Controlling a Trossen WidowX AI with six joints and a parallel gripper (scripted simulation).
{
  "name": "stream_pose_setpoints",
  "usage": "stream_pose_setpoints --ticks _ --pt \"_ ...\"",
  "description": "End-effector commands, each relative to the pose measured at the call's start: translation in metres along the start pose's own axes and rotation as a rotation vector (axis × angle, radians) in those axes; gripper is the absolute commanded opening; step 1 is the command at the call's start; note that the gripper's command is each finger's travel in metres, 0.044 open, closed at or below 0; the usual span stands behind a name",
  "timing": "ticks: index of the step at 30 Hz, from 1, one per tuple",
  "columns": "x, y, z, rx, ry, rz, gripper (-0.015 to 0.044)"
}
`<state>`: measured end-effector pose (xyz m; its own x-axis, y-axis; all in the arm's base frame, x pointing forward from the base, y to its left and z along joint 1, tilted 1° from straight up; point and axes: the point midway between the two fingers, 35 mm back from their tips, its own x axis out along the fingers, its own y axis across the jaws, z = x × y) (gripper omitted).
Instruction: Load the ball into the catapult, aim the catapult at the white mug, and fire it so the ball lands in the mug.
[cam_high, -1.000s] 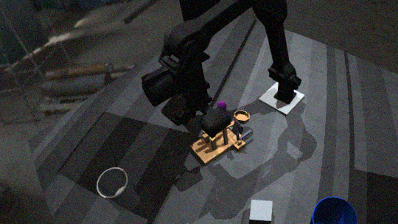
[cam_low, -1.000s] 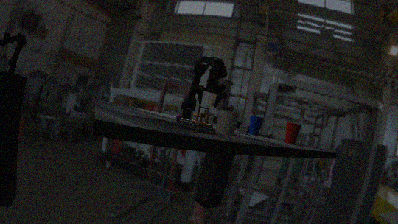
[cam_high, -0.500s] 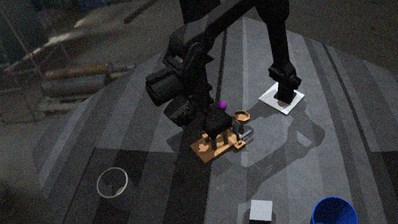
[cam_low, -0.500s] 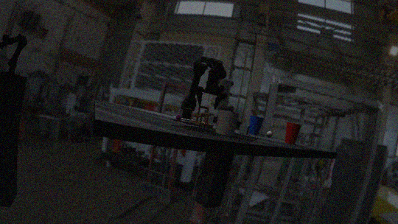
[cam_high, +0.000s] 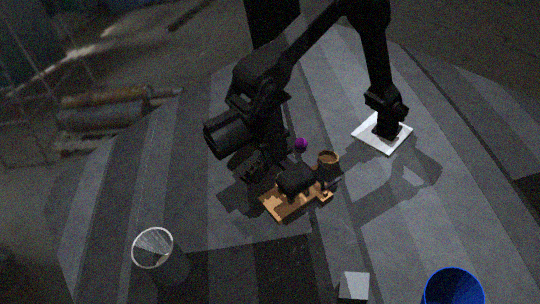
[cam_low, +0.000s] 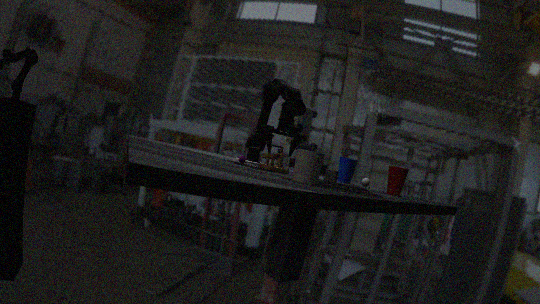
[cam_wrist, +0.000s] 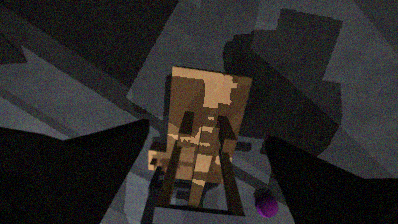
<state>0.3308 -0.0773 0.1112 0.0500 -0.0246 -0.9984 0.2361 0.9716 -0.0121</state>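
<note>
The purple ball (cam_high: 300, 144) (cam_low: 242, 159) (cam_wrist: 266, 205) lies on the table beside the catapult, off its cup end. The wooden catapult (cam_high: 274, 202) (cam_wrist: 187, 100) has its round cup (cam_high: 328, 157) raised at the end of its arm; the cup looks empty. My gripper (cam_wrist: 209, 133) is open and empty above the catapult, its fingers wide apart on either side of it in the wrist view. The white mug (cam_high: 152, 247) (cam_low: 305, 165) stands upright, open end up, at the lower left of the top view. The gripper partly hides the catapult there.
A blue cup (cam_high: 454, 287) (cam_low: 347, 170) and a pale block (cam_high: 356, 285) stand at the lower right of the top view. A red cup (cam_low: 397, 180) and a small white ball (cam_low: 365, 181) show in the exterior view. The arm's foot is on a white square plate (cam_high: 365, 136).
</note>
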Motion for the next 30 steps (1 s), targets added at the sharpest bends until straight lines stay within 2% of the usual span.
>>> stream_pose_setpoints --ticks 1,24,30 --pt "0.008 0.000 -0.001 -0.003 0.006 0.000 0.0440" --pt "0.041 0.000 -0.003 -0.003 0.006 0.000 0.0440" --pt "0.038 0.000 -0.001 0.001 0.002 0.000 0.0282"
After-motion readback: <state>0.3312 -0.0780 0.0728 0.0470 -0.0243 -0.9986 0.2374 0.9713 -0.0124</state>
